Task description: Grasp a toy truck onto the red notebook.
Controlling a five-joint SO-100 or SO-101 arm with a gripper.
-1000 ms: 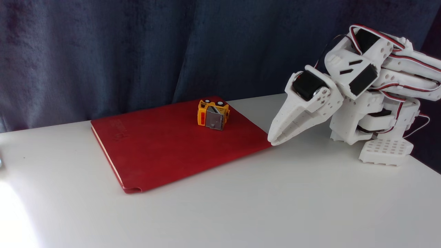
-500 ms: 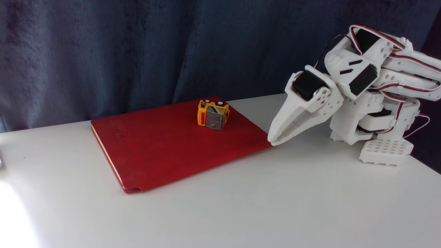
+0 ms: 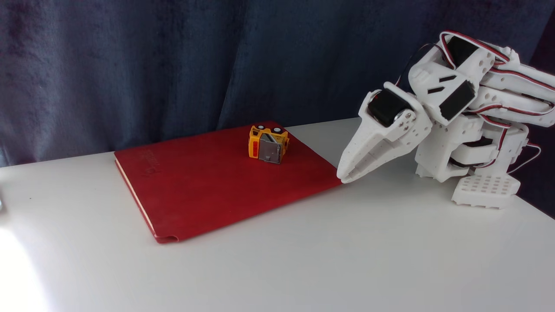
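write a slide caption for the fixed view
Toy truck tipped on the red notebook; shut gripper beside it.

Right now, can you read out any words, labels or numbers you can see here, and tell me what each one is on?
Nothing can be read for certain.
Red notebook: faint stamped lettering near its far left corner in the fixed view, too faint and angled to read.
Toy truck: a tiny dark mark on its grey panel, too small to read.
Gripper and arm: no lettering seen.

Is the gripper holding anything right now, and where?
Nothing. The gripper is shut and empty; the toy truck lies on the red notebook.
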